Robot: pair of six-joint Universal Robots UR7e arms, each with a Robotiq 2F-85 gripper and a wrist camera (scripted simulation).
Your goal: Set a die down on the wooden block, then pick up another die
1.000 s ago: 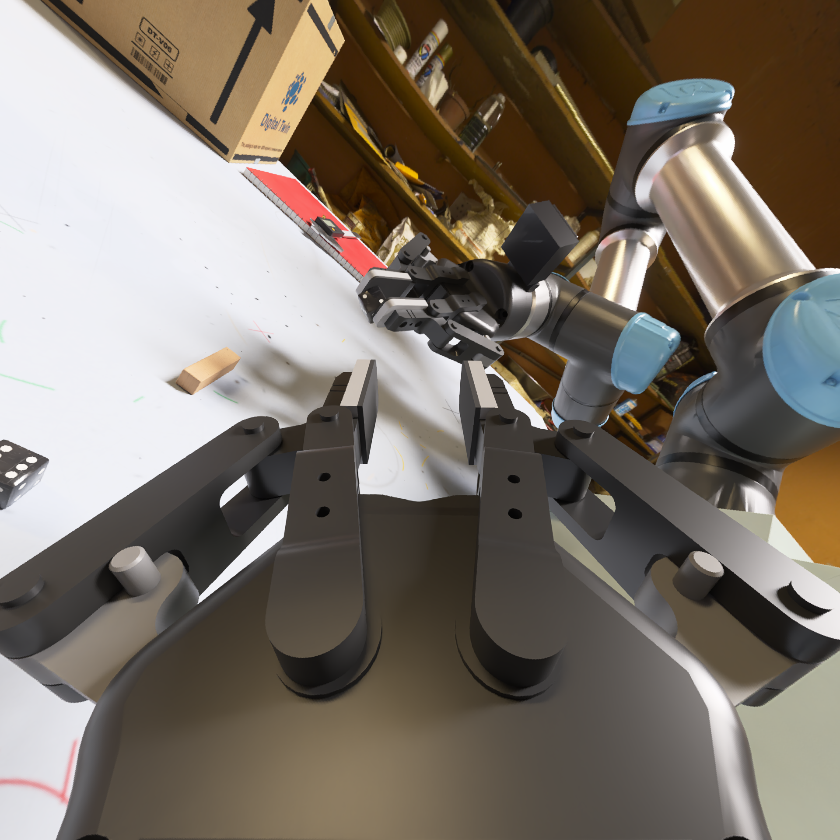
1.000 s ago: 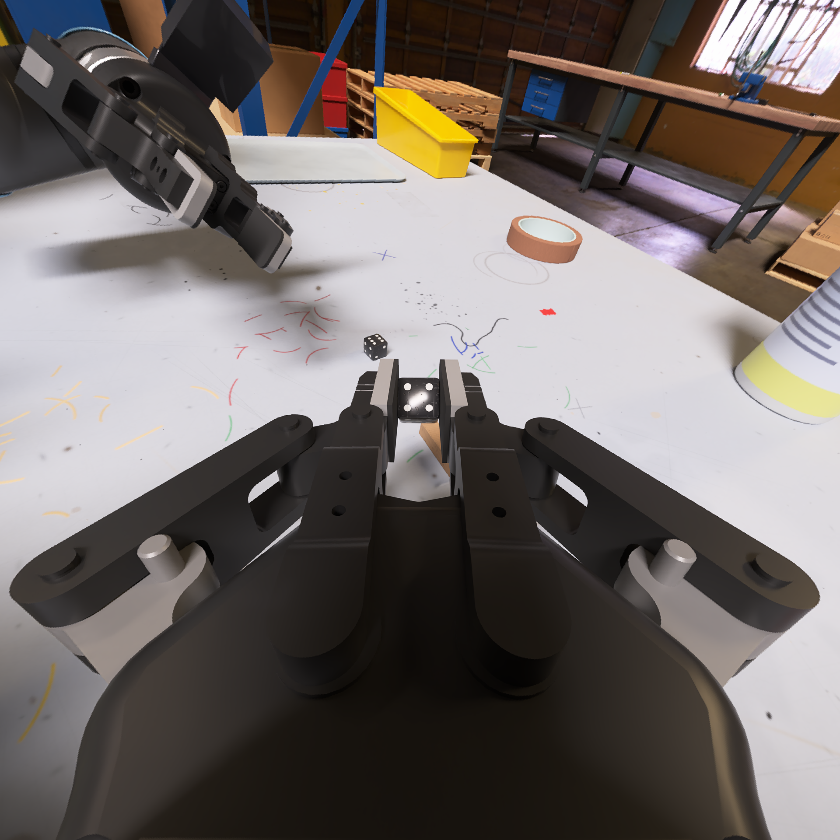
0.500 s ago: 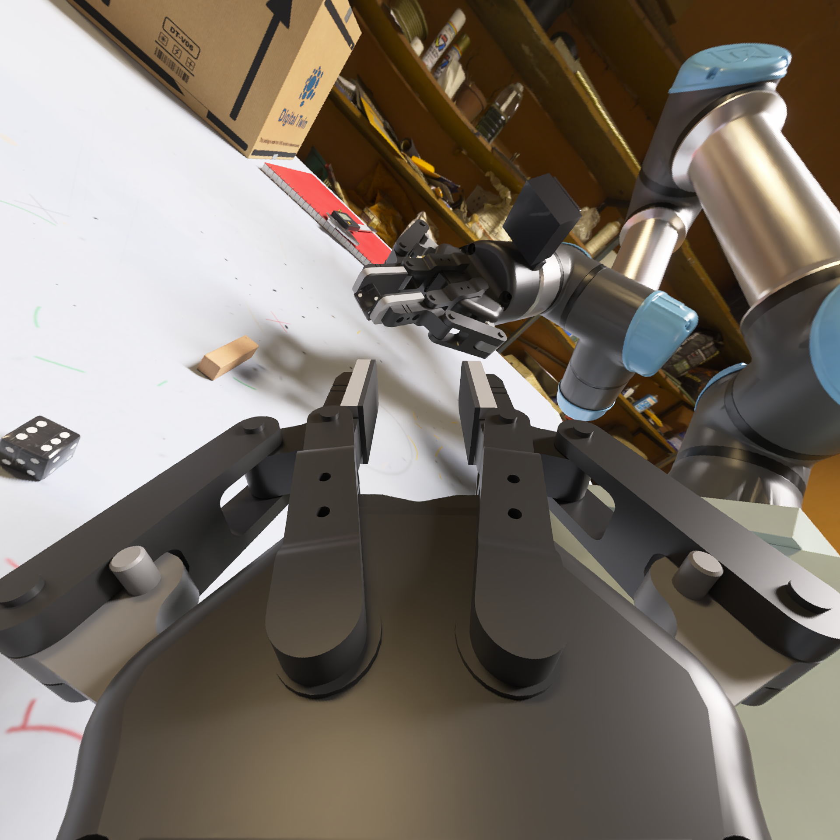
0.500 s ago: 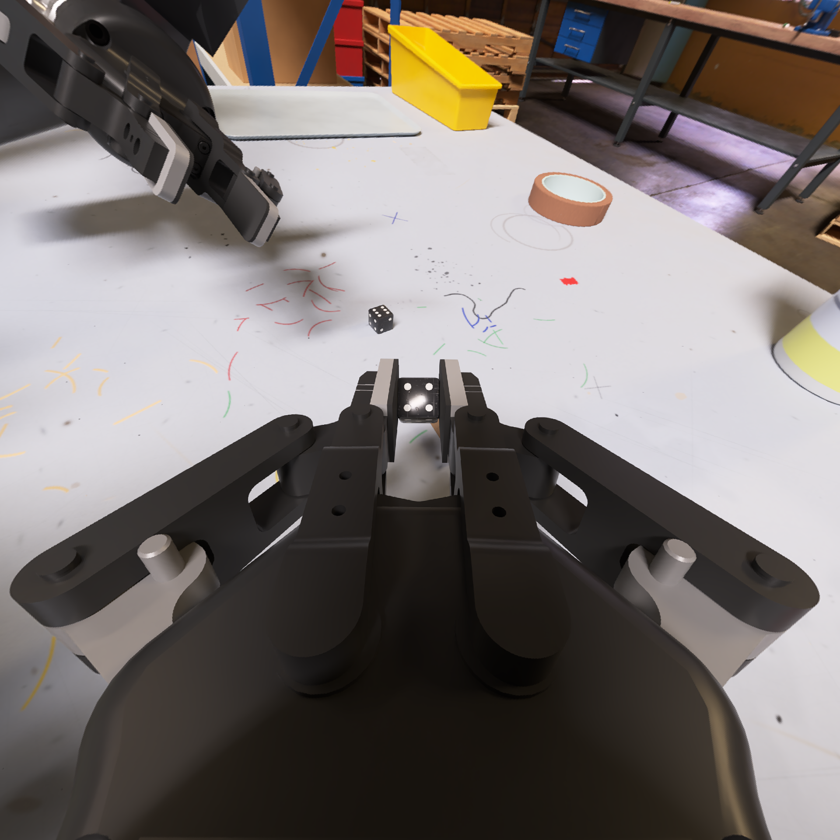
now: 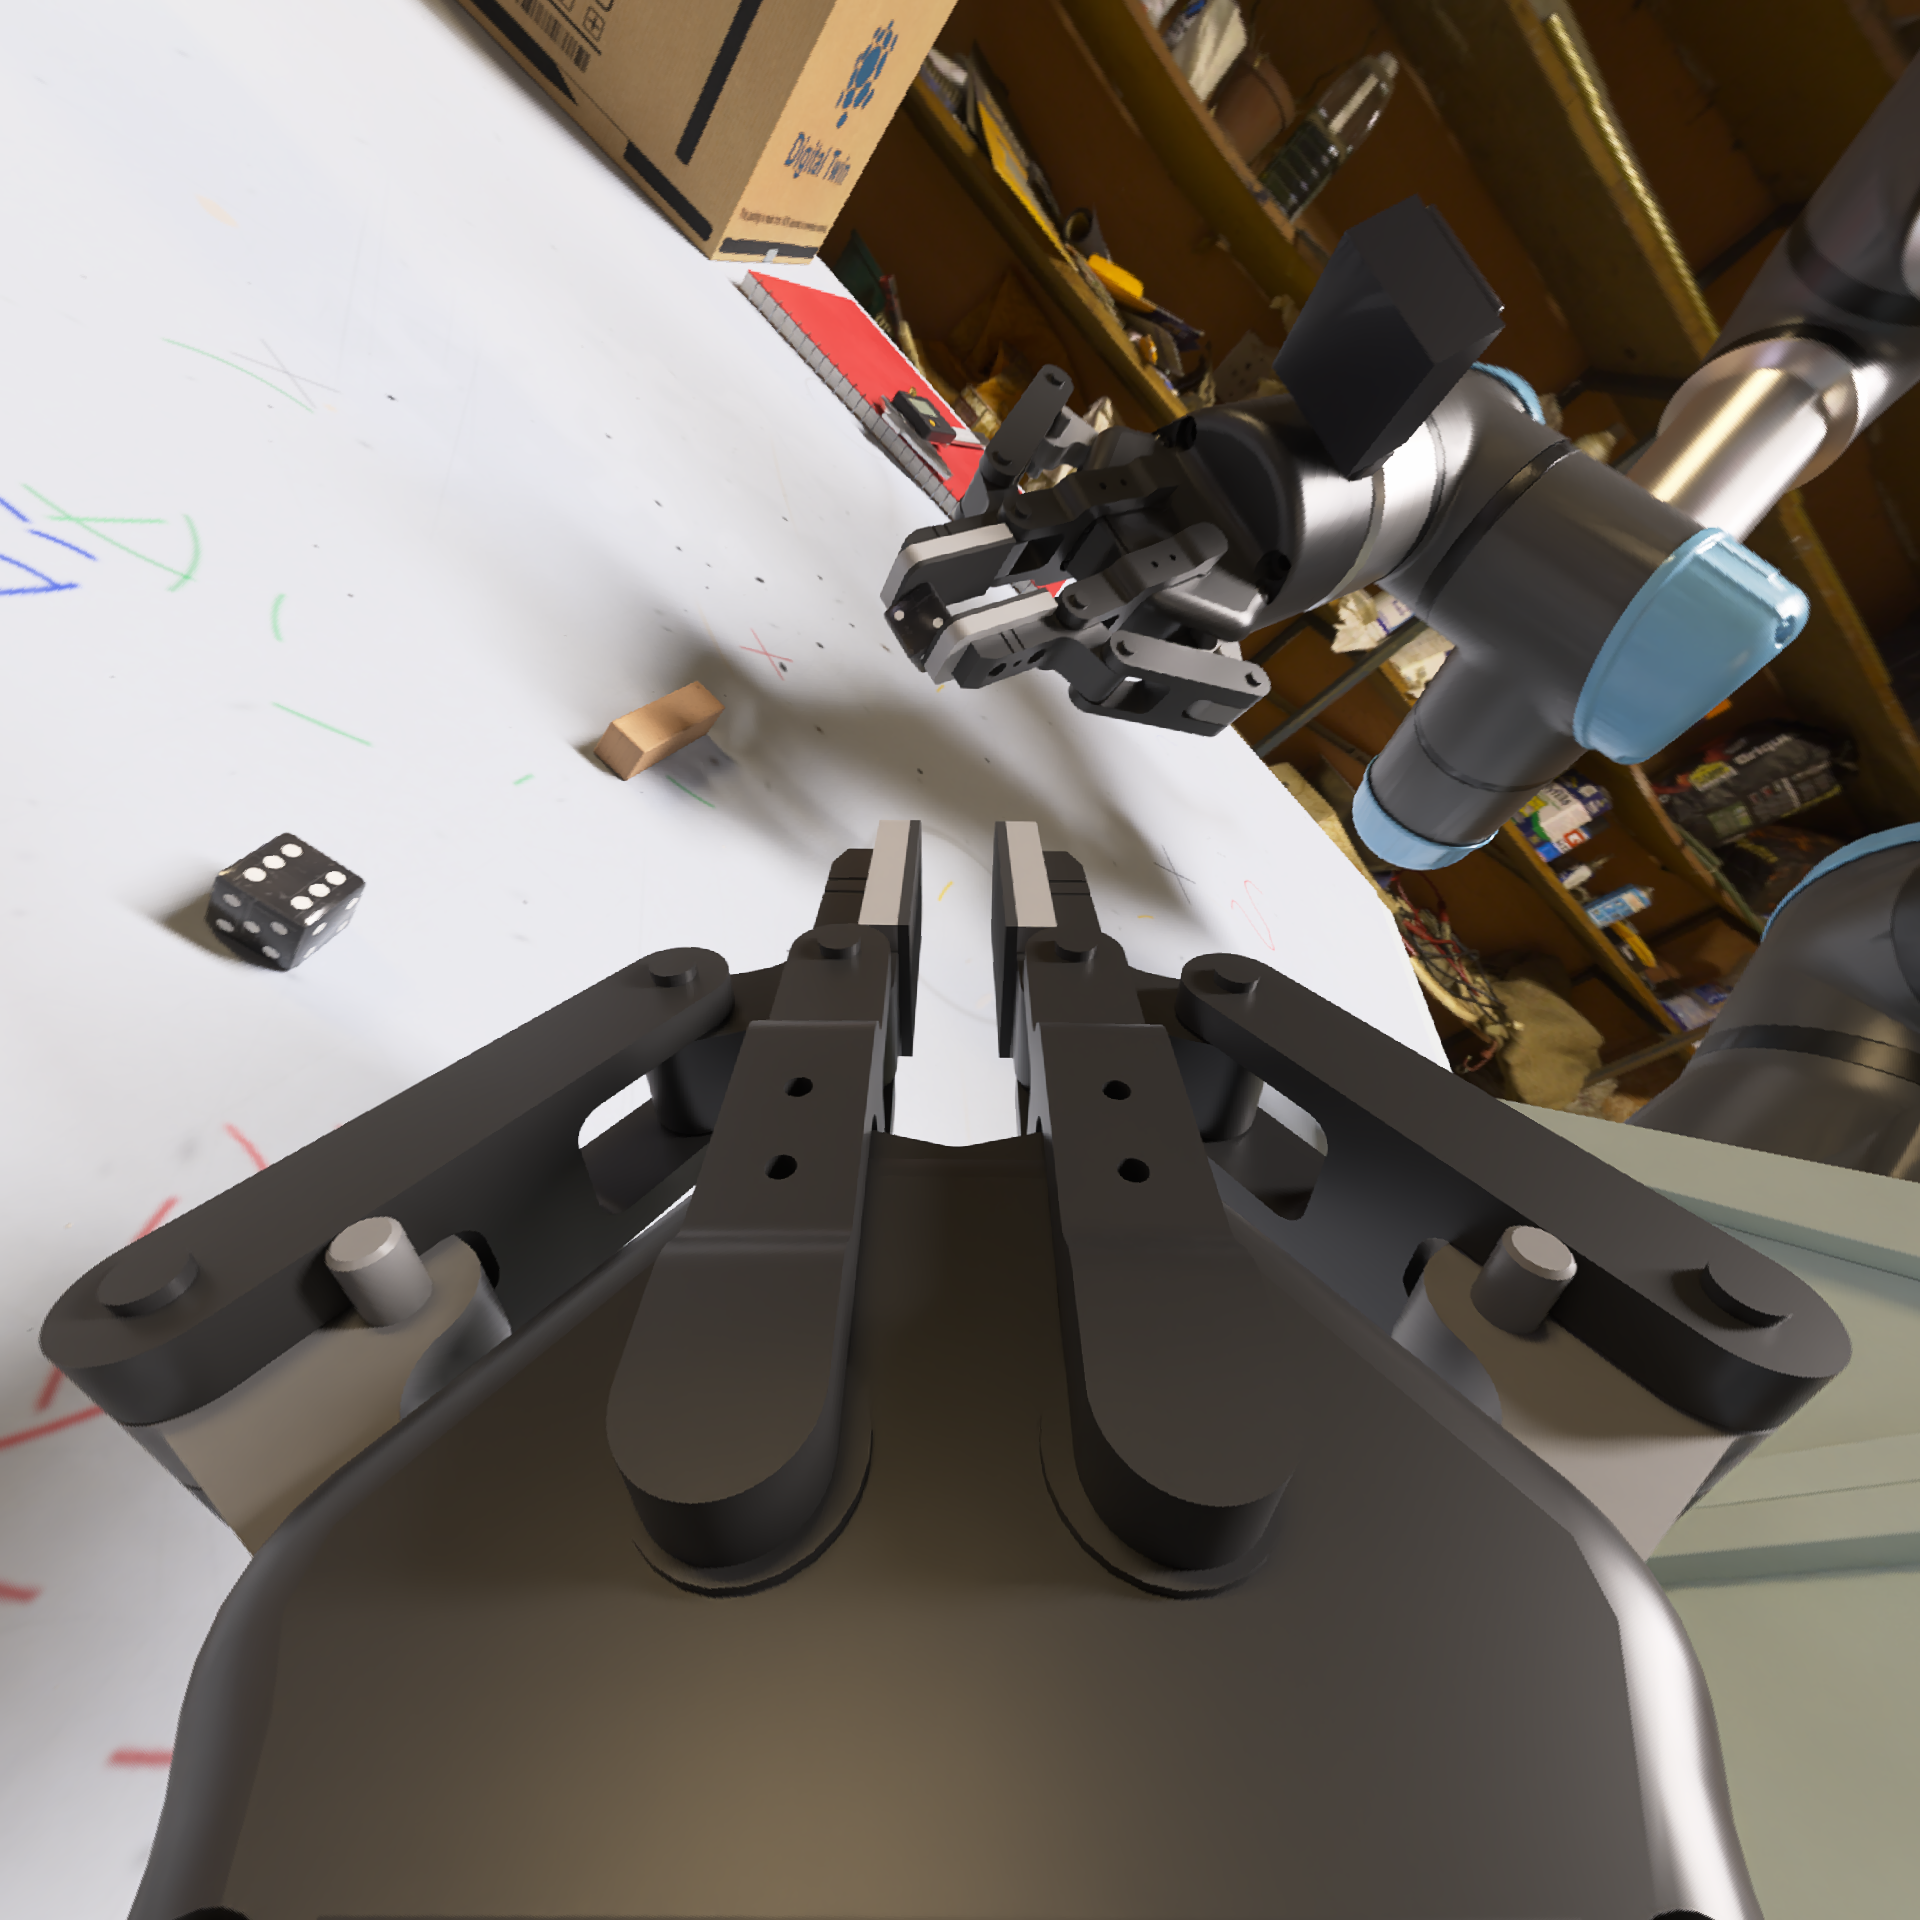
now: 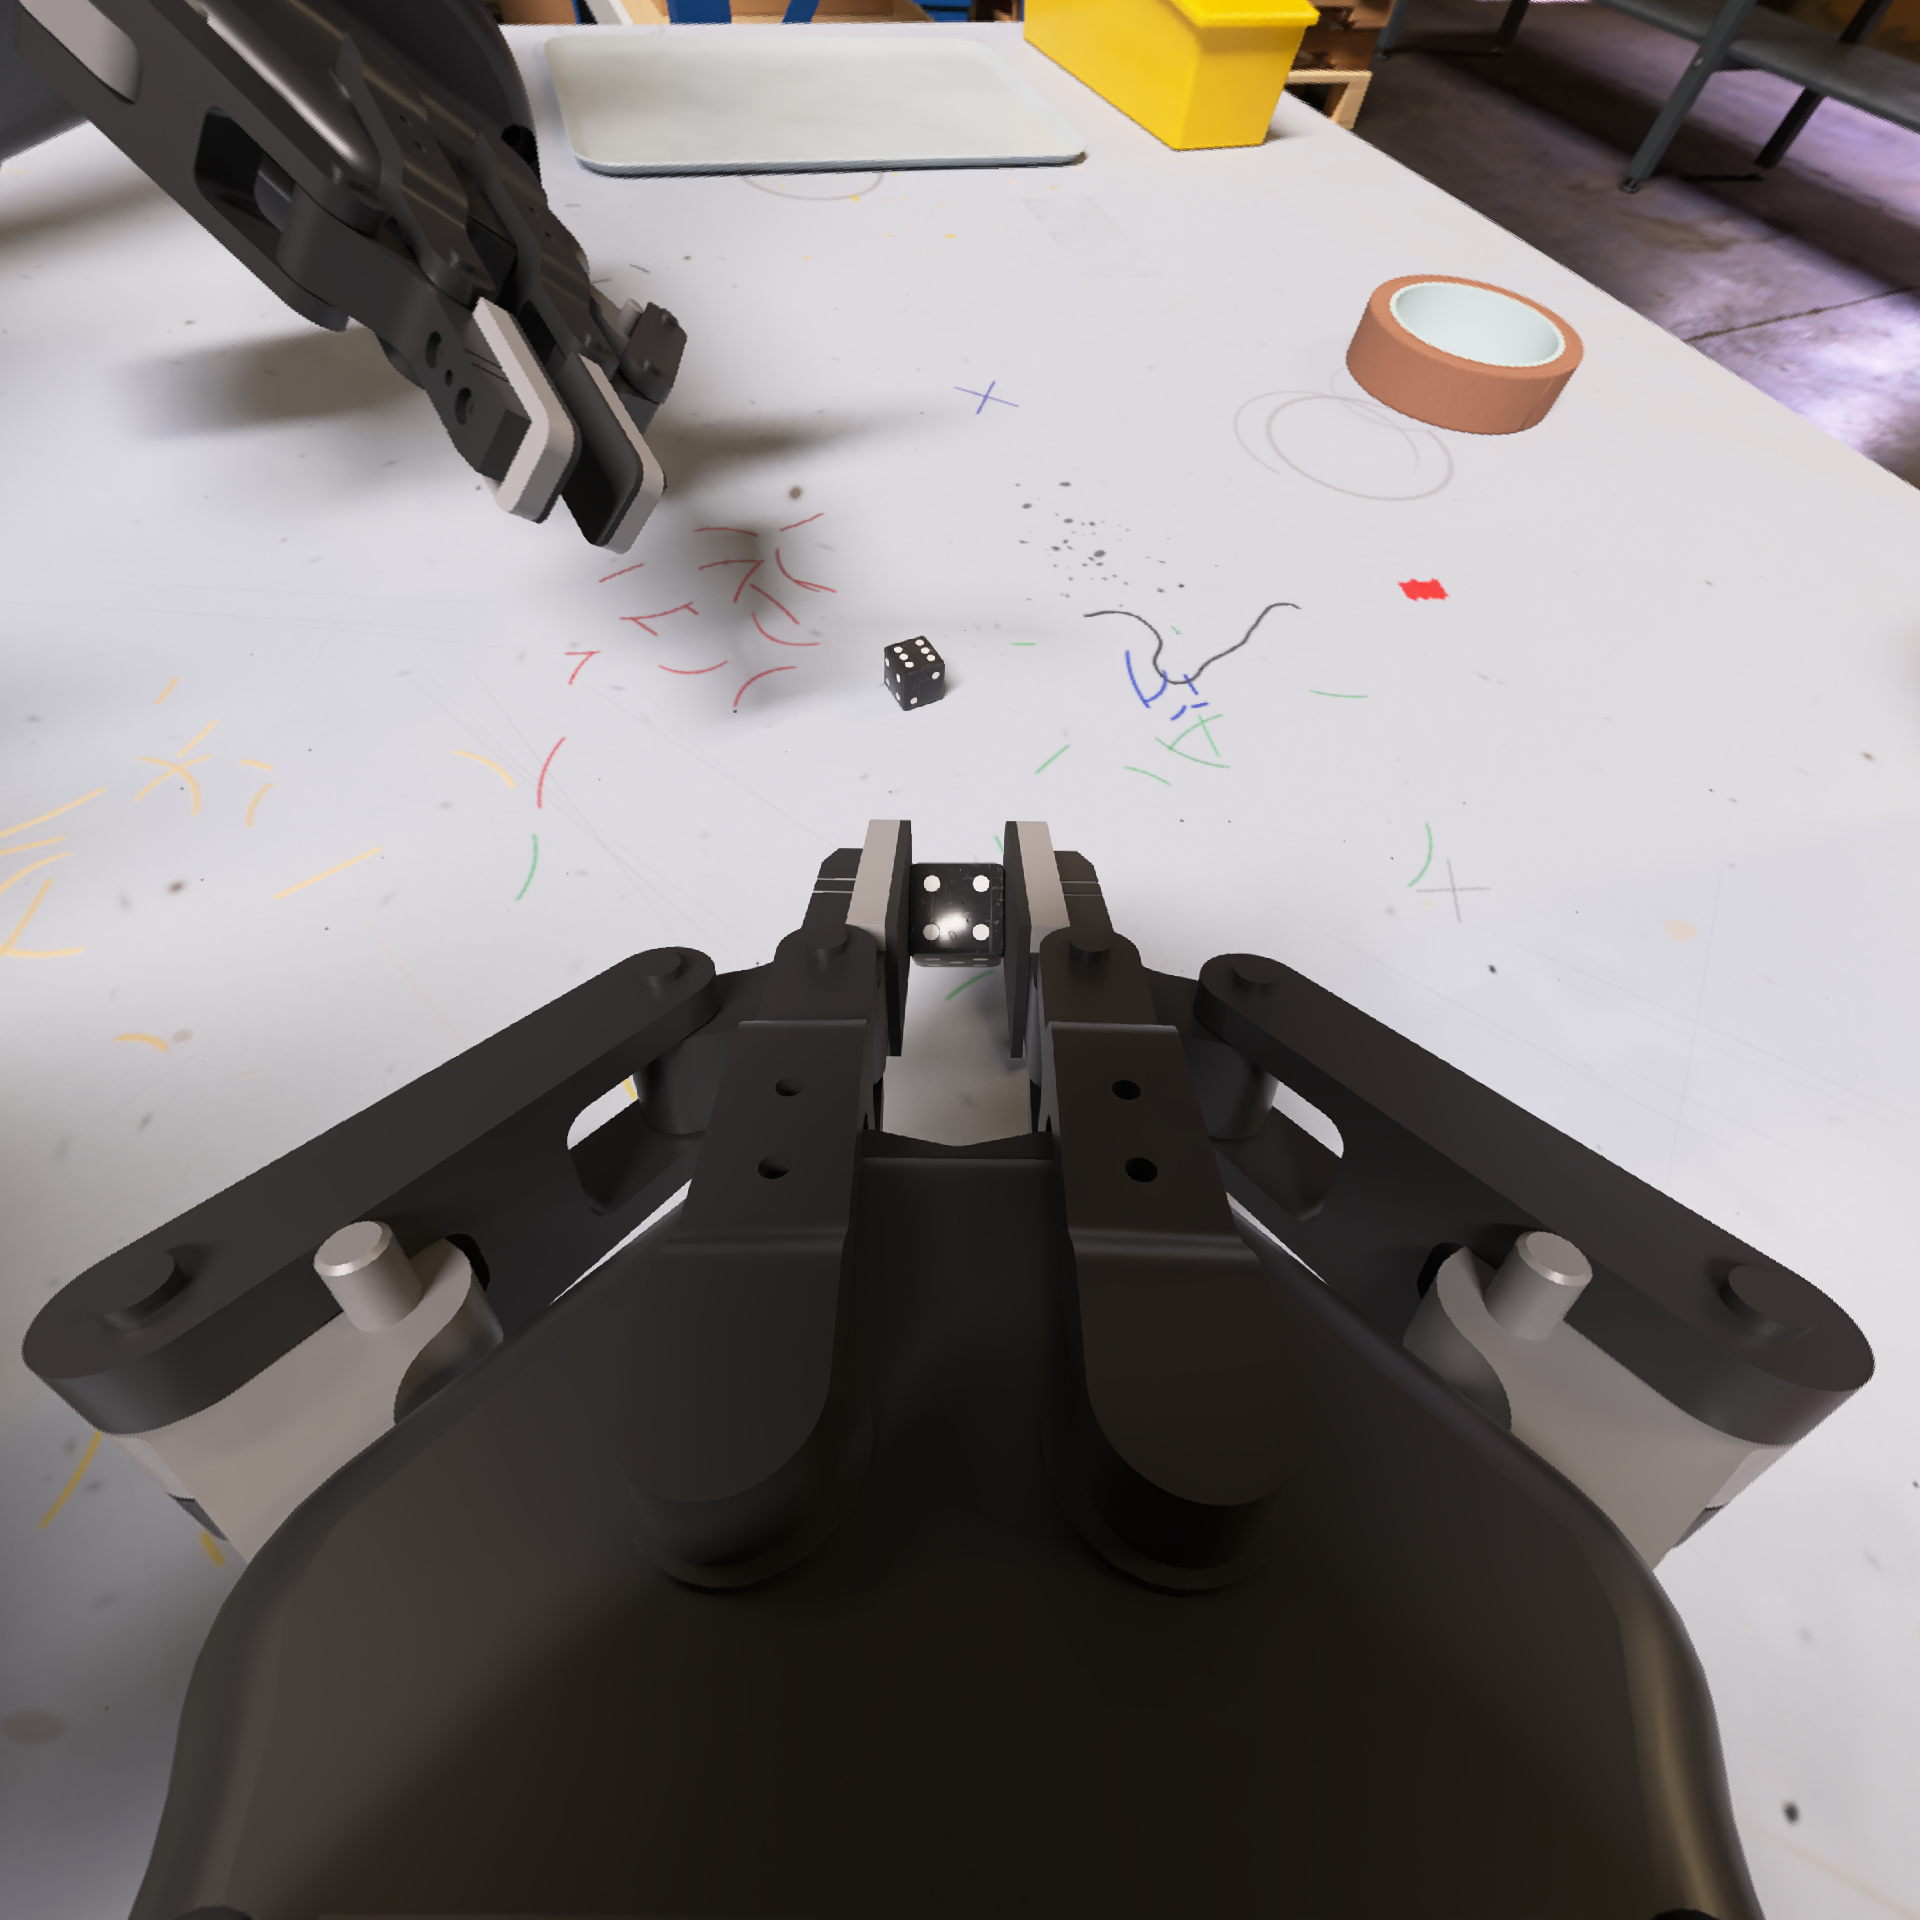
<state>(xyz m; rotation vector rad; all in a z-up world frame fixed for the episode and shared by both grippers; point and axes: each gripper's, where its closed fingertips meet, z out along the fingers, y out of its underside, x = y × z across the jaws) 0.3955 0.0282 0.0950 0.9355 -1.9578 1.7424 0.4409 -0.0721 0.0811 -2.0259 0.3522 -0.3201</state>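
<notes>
The right gripper (image 6: pixel 957 904) pinches a small, rigid, smooth black die with white pips (image 6: pixel 956 914) across opposite flat faces; the empty left gripper (image 5: pixel 956 883) stands slightly parted.

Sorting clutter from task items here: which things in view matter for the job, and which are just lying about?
Job: black white-pipped die held in right gripper; second black die on table; tan wooden block.

Lying about: brown tape roll, yellow plastic bin, grey tray, cardboard box, red notebook.

dice (image 6: pixel 913 672) black, white pips | block (image 5: pixel 658 728) tan | tape (image 6: pixel 1463 353) brown
</notes>
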